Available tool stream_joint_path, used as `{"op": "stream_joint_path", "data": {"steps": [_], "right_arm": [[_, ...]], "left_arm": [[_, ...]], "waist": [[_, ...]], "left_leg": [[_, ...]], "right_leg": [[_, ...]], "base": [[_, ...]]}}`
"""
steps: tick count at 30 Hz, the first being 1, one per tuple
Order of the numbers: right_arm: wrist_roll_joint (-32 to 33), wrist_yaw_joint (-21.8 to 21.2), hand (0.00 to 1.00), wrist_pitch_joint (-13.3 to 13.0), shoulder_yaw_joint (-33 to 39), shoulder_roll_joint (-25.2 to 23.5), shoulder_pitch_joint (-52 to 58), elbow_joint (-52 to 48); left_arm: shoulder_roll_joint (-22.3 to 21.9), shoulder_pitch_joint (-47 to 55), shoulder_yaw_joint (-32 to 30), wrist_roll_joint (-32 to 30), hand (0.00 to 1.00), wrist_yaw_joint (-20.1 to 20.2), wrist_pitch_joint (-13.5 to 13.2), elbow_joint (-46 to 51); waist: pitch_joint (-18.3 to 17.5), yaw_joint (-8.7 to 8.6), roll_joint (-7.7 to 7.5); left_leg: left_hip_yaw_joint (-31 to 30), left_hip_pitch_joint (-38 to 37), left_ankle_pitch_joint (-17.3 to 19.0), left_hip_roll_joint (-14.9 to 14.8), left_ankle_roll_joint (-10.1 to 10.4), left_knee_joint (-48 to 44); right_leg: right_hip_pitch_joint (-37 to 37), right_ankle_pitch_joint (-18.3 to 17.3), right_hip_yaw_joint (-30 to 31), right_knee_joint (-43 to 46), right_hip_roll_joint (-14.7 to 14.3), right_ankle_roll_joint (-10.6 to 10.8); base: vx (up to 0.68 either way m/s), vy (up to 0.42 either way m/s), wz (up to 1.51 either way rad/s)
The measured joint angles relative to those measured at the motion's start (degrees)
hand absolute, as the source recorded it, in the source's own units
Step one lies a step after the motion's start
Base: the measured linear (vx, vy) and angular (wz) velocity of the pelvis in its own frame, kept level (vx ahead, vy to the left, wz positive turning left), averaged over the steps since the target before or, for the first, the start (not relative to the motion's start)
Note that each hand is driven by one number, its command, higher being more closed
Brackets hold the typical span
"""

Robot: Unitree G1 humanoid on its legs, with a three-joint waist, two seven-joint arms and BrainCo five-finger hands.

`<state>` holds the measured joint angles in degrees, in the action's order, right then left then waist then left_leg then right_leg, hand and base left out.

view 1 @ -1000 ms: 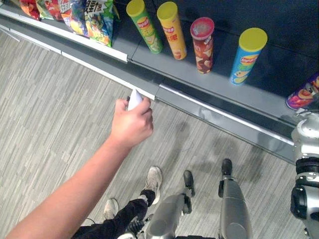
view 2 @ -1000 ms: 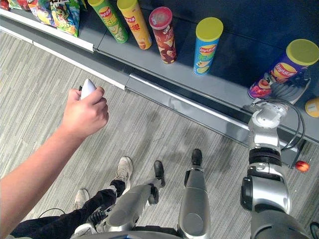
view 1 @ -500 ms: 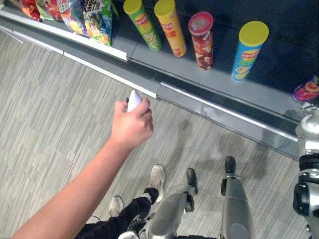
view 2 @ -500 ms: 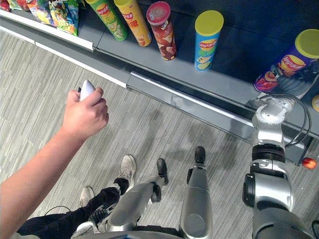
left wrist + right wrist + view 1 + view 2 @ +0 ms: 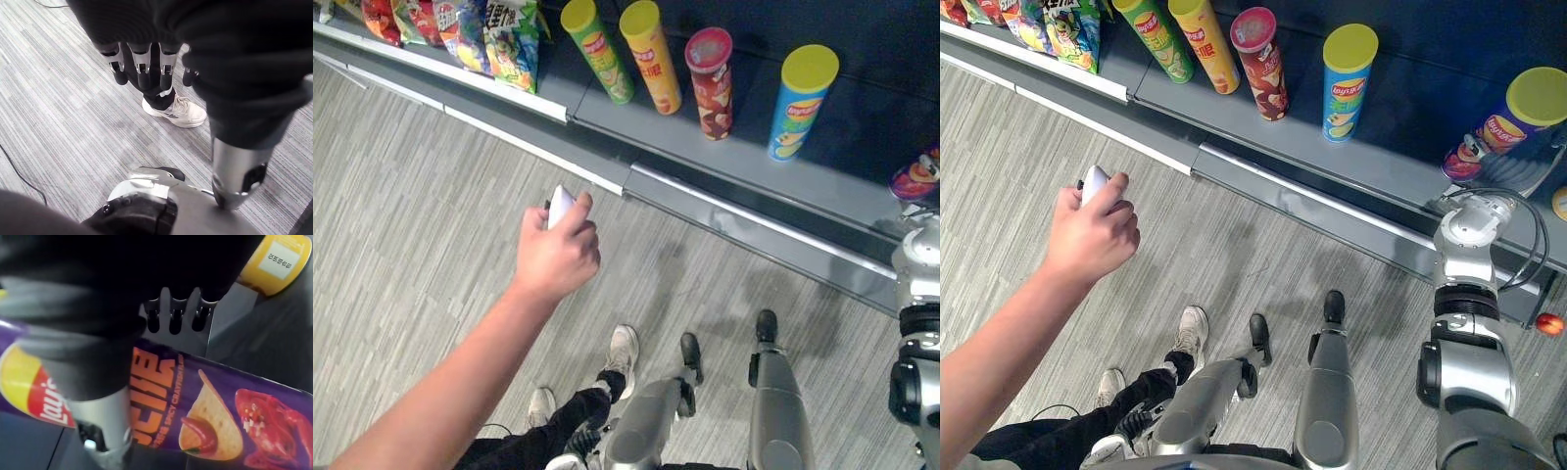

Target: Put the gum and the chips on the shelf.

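A purple chips can (image 5: 1506, 121) with a yellow lid stands slightly tilted at the right end of the grey shelf (image 5: 1371, 157). My right hand (image 5: 171, 317) is at this can. Its straight fingers lie behind the can (image 5: 205, 416) and its thumb (image 5: 105, 421) in front. A yellow round tub (image 5: 276, 257) lies on the shelf just past the can, also at the far right edge (image 5: 1557, 203). My left hand (image 5: 142, 68) hangs low over the floor with relaxed fingers and holds nothing.
Green (image 5: 1157, 39), yellow (image 5: 1203, 44), red (image 5: 1261, 61) and blue (image 5: 1347, 67) chips cans stand along the shelf, with snack bags (image 5: 1067, 29) at its left. A person's arm reaches in from the lower left, the hand (image 5: 1092, 235) holding a white device. A small red ball (image 5: 1548, 323) lies below the shelf.
The person's hand has drifted left and a little lower. The purple can stands more upright, and my right hand's fingers look looser on it.
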<state>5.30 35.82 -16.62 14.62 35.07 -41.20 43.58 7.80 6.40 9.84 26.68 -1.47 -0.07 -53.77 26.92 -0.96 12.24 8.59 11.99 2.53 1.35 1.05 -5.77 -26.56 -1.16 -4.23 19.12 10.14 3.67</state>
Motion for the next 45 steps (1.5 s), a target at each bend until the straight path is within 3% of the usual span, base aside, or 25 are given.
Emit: {"op": "stream_joint_path", "data": {"steps": [10, 19, 27, 37, 45], "right_arm": [[0.0, 0.0, 0.0, 0.0, -0.5, -1.3, 1.9, 0.0], [0.4, 0.1, 0.0, 0.0, 0.4, -7.0, 7.5, 0.0], [2.9, 1.1, 0.0, 0.1, 4.4, -13.6, 12.5, 0.9], [7.4, 2.6, 0.0, 0.1, 5.1, -21.1, 20.1, 1.2], [6.3, -2.7, 0.0, 0.4, -5.6, -29.7, 34.9, -12.0]], "left_arm": [[0.1, 0.0, 0.0, 0.0, 0.0, 0.0, 0.0, 0.0], [0.0, 0.0, -0.6, 0.1, 0.0, 0.5, -0.2, 0.1], [0.5, 0.1, -2.6, 0.1, 0.0, 2.4, -0.4, 0.0], [1.3, 0.7, -3.5, 0.0, 0.0, 3.8, 0.3, -2.4], [1.3, 1.2, -3.6, -1.1, 0.0, 1.7, 0.9, -4.9]], "waist": [[0.0, -0.05, 0.04], [0.0, -0.04, -0.11], [-1.3, -0.06, -3.42], [-5.5, -0.14, -6.11], [-10.3, -0.37, -7.92]], "left_leg": [[0.0, -0.3, 0.3, -0.4, 0.1, -1.1], [-0.1, -3.5, 2.0, -1.4, 0.1, -2.7], [0.0, -6.2, 2.6, -2.0, 0.3, -2.8], [0.8, -9.3, 4.0, -2.7, 0.4, -3.4], [3.0, -11.8, 4.8, -4.4, 1.5, -2.2]], "right_leg": [[1.5, 0.5, -0.2, -1.3, -0.3, 0.3], [6.9, 1.1, -0.9, -4.1, -1.2, 0.7], [10.1, 1.1, -1.9, -4.8, -1.4, 0.7], [13.1, -0.1, -4.9, -5.2, -0.7, 0.2], [15.0, 0.4, -6.2, -7.1, -2.0, 0.7]], "base": [[0.0, 0.0, 0.0], [0.0, 0.001, -0.02], [0.01, -0.001, 0.0], [-0.01, 0.002, -0.06], [0.04, -0.027, -0.16]]}}
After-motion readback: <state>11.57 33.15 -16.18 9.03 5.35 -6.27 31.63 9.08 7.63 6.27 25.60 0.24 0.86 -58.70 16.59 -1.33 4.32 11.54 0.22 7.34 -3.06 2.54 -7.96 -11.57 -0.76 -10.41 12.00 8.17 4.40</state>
